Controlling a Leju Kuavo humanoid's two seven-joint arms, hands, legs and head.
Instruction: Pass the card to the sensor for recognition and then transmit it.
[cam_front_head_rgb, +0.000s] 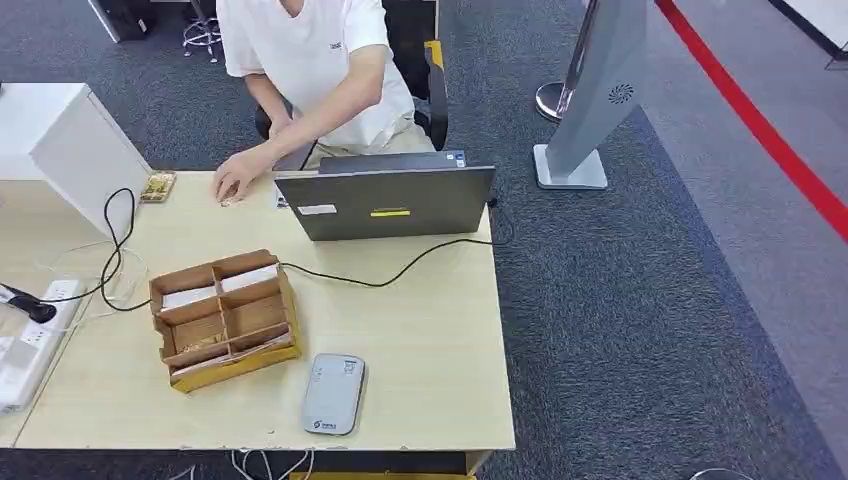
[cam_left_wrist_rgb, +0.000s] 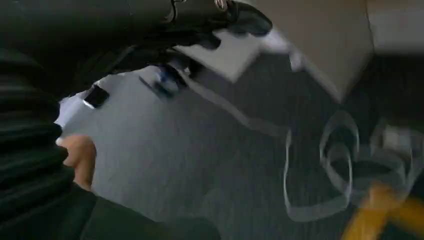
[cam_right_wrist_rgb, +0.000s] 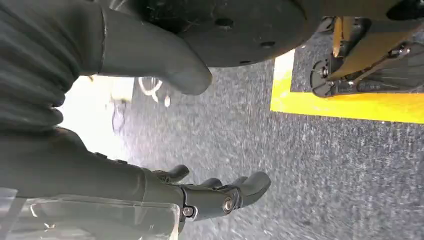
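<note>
Matt pale wood table (cam_front_head_rgb: 440, 330), brown cardboard box (cam_front_head_rgb: 224, 318), smooth grey plastic sensor (cam_front_head_rgb: 333, 394).

grey sensor (cam_front_head_rgb: 333, 394), brown box (cam_front_head_rgb: 224, 318)

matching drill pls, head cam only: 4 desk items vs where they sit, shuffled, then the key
Things:
1. laptop
2. cardboard divider box
3. grey card sensor
4. power strip

Places:
A. left edge of the desk
B. near edge, just right of the box
C. far side, in front of the seated person
D. middle-left, cards in its far compartments

Pairs: 1-C, 2-D, 3-B, 4-A
</note>
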